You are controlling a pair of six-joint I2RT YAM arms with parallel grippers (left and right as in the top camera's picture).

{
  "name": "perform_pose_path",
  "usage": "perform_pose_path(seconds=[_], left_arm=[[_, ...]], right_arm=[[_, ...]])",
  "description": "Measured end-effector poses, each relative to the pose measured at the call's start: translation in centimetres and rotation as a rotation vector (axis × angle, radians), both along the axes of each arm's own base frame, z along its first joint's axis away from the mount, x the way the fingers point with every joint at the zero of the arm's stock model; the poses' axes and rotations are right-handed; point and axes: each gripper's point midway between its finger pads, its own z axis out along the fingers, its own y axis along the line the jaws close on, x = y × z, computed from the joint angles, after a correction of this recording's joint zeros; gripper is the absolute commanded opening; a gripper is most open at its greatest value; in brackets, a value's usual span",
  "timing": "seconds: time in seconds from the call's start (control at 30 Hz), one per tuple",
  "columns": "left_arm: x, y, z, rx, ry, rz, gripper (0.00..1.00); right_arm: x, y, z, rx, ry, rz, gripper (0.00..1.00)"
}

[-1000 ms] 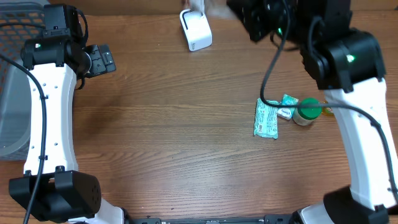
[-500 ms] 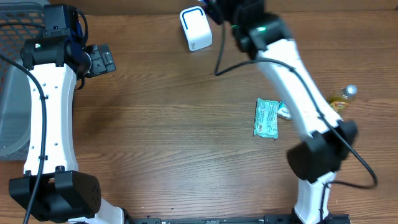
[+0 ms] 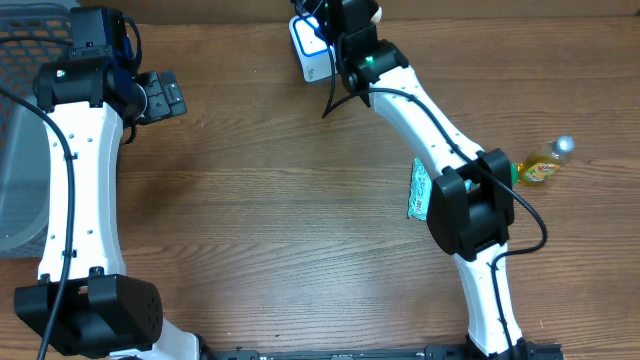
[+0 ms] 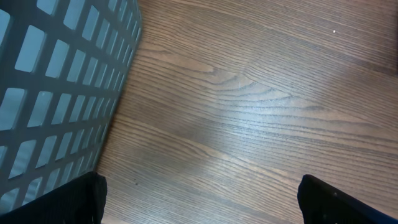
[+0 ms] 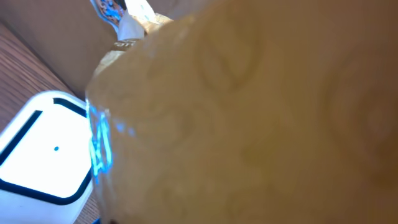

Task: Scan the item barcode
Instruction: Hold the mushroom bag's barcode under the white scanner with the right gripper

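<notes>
A tan, crinkly item [image 5: 249, 124] fills the right wrist view, pressed close to the camera and hiding the fingers. Blue light [image 5: 99, 143] glows on its left edge. Just beside it lies the white scanner [image 5: 43, 162] with its dark-outlined window. From overhead, my right gripper [image 3: 347, 22] is at the table's back edge, right next to the scanner [image 3: 314, 55], shut on the tan item. My left gripper [image 3: 160, 95] hovers at the far left, open and empty; its dark fingertips [image 4: 59, 199] frame bare wood.
A grey mesh basket [image 3: 25, 120] stands at the left edge, its wall [image 4: 56, 81] close to the left gripper. A green packet [image 3: 419, 190] lies right of centre, partly under the right arm. A small yellow bottle [image 3: 545, 165] lies at the far right.
The right arm has come down at the back of the table, bringing the tan item down beside the scanner. The left arm has not moved.
</notes>
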Motion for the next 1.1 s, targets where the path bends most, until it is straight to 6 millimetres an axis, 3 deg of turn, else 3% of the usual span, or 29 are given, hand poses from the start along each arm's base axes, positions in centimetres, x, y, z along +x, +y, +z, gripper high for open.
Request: perform_pose_path(seconds=[0.3,0.53,0.87,1.1], left_arm=[[0.0,0.0,0.0,0.000,0.000,0.000,1.00],[0.0,0.0,0.0,0.000,0.000,0.000,1.00],[0.0,0.0,0.0,0.000,0.000,0.000,1.00],[0.0,0.0,0.0,0.000,0.000,0.000,1.00]], right_arm=[[-0.2,1.0,-3.5,-0.046,0.051,-0.008,0.11],[-1.5,2.8,-4.3,-0.075,0.084,0.018,0.11],[-3.2,3.5,-6.6,-0.116,0.187,0.062,0.10],[-3.7,5.1,-6.7,-0.079,0.197,0.113,0.10]])
